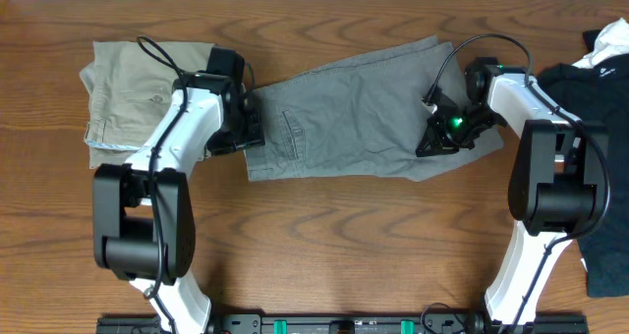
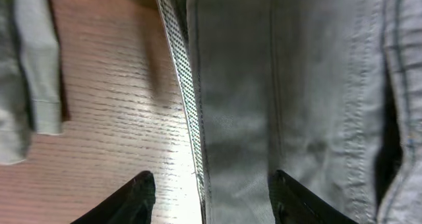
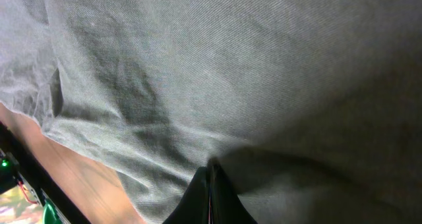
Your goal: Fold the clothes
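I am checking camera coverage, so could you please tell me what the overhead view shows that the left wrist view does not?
Only overhead: the black garment at the far right, and the grey trousers end to end. Only left wrist: the left pincer open, its fingers astride the trousers' stitched edge with its patterned inner band. Both: the grey trousers, the khaki trousers and the wooden table.

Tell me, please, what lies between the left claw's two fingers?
The left wrist view shows the grey shorts, their seamed edge, and a strip of wooden table between the open left claw.
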`<act>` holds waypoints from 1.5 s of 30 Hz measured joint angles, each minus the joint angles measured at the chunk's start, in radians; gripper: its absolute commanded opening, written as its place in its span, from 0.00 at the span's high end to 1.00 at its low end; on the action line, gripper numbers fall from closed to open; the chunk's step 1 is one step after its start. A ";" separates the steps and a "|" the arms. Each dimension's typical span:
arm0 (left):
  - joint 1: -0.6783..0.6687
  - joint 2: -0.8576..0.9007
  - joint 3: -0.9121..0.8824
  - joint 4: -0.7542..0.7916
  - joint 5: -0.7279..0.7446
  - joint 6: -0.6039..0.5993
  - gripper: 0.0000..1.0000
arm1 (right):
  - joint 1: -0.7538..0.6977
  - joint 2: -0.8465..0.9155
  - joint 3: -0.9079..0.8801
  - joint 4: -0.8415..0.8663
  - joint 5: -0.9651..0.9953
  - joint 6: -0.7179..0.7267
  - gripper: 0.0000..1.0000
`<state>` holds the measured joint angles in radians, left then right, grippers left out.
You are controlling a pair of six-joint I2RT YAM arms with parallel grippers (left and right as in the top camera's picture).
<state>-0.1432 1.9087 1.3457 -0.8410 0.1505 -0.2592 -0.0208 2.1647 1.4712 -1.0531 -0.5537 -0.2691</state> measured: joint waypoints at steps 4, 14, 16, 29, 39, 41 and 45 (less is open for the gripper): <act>0.000 0.051 0.000 0.000 0.001 0.000 0.42 | 0.000 0.000 0.000 0.000 0.000 0.000 0.97; 0.000 0.117 0.000 -0.008 0.016 -0.019 0.43 | 0.000 0.000 0.000 0.000 0.000 0.000 0.97; 0.000 0.117 0.000 -0.007 0.020 -0.034 0.50 | 0.000 0.000 0.000 0.000 0.000 0.000 0.96; -0.003 0.117 0.000 0.012 0.053 -0.055 0.67 | 0.000 0.000 0.000 0.001 -0.005 0.000 0.94; -0.004 0.117 0.000 0.021 0.068 -0.061 0.88 | 0.000 0.000 0.000 0.002 -0.008 0.000 0.93; -0.003 0.117 0.000 0.022 0.070 -0.059 0.94 | 0.000 0.000 0.000 0.002 -0.008 0.000 0.93; -0.003 0.117 0.001 0.021 0.070 -0.051 0.94 | 0.001 0.000 0.000 0.002 -0.008 0.000 0.96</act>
<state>-0.1467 2.0254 1.3468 -0.8196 0.2203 -0.3099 -0.0200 2.1647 1.4712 -1.0512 -0.5613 -0.2691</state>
